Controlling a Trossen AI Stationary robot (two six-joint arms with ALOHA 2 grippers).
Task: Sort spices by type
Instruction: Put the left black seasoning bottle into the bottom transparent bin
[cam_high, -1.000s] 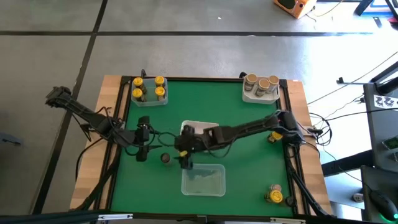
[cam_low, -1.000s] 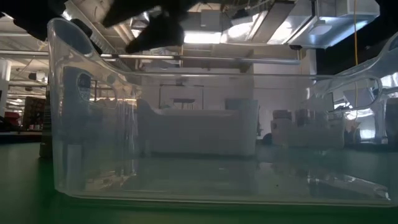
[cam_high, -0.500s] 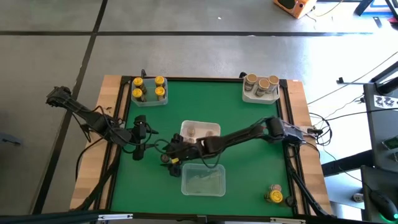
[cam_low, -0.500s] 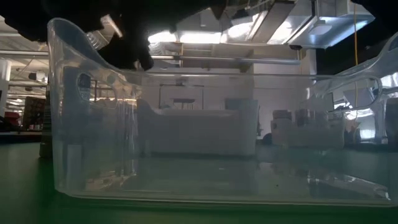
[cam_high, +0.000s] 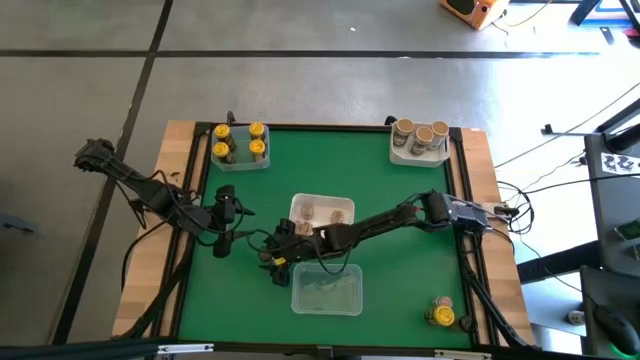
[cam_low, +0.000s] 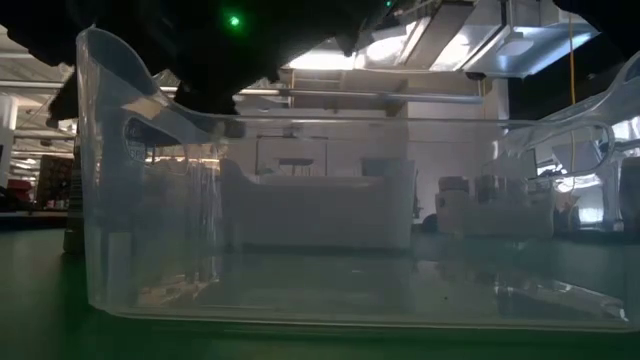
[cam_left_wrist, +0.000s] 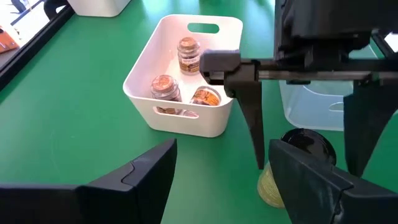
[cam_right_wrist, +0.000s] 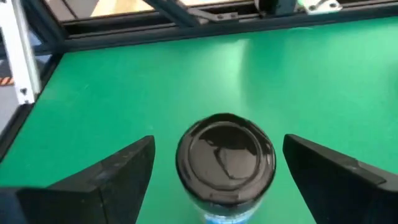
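Right gripper (cam_right_wrist: 214, 180) wide open, straddling black-lidded spice jar (cam_right_wrist: 225, 160) on green table (cam_high: 400, 260), beside clear bin (cam_high: 327, 288) — nothing held yet. Jar looks light, rigid, smooth-sided; likely slippery — grip body below lid. Left gripper (cam_high: 222, 243) waits nearby, part open, empty.

Black-lidded spice jar (cam_right_wrist: 225, 158) stands upright on green mat, beside clear bin.

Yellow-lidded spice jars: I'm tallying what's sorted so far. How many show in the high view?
5. Four yellow-lidded jars stand together in the clear bin at the table's far left corner. One stands loose near the near right corner, beside a tan-lidded jar. The arms may hide others.
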